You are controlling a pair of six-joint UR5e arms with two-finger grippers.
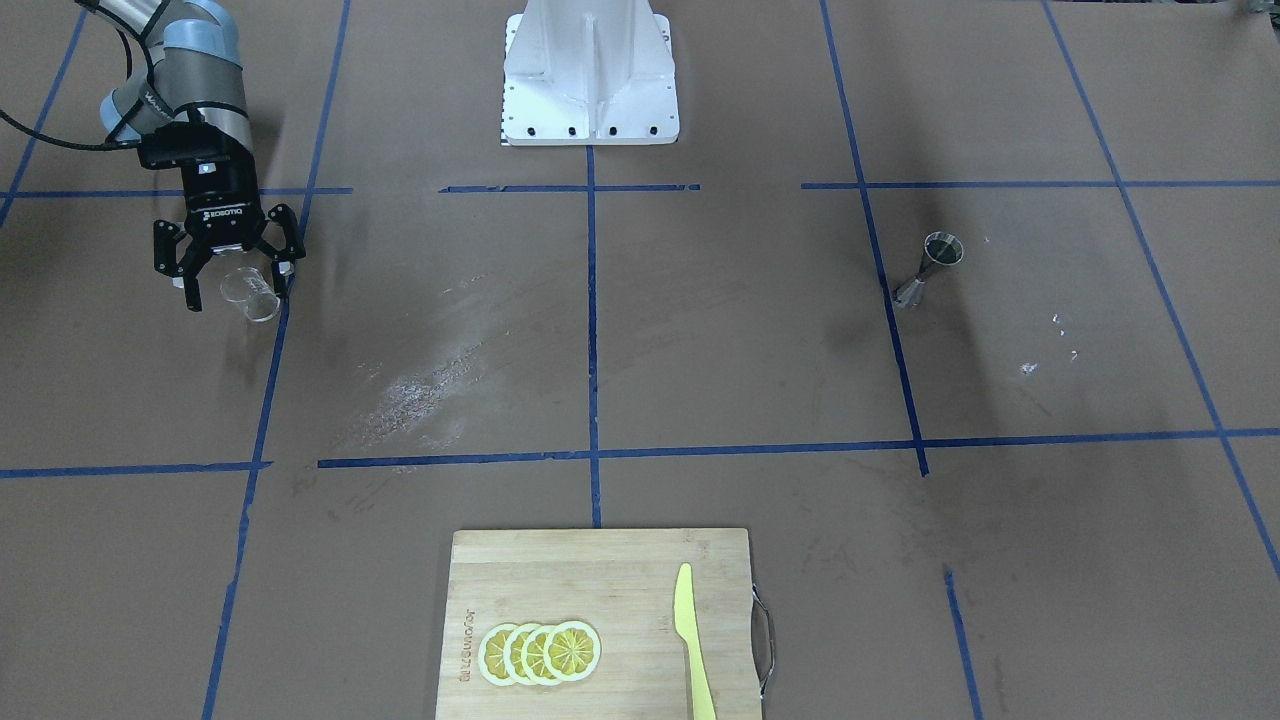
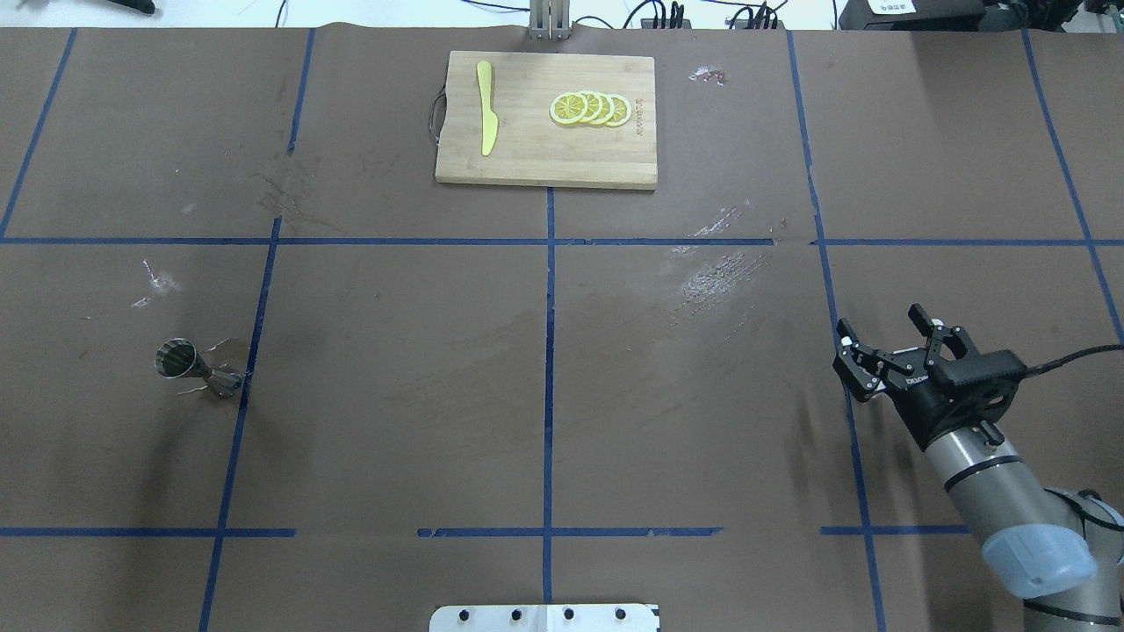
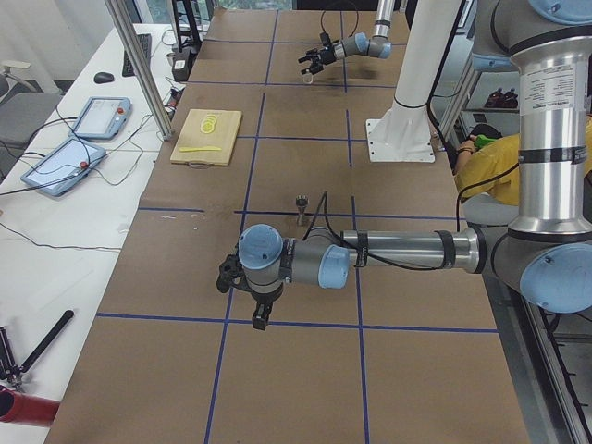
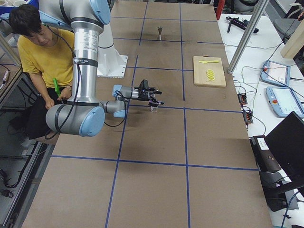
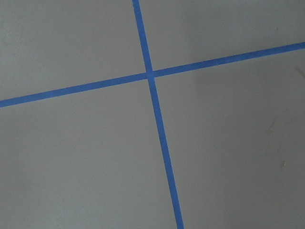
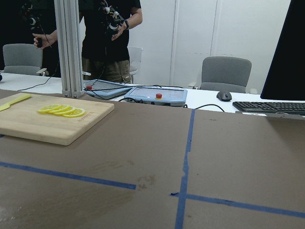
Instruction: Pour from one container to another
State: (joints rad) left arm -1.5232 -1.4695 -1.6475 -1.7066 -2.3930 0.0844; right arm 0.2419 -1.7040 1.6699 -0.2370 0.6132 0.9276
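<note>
Right gripper [image 1: 240, 287] spread over the glass cup [image 1: 252, 295]
An off-centre squeeze could topple it; the long carry to the jigger [image 1: 928, 270] could spill it

The right arm [image 1: 200, 70] and left arm [image 3: 398, 250]: silver tubular links, pale blue joint caps. A black cable [image 1: 70, 146] loops at the right wrist. The right gripper [image 1: 237, 285]: black, jointed fingers, white "ROBOTIQ" lettering. White pedestal [image 1: 590, 75], dark screws along its foot.

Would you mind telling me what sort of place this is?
Probably a robotics lab: two robot arms work over a table gridded with blue tape, and teach pendants lie on a side bench.
</note>
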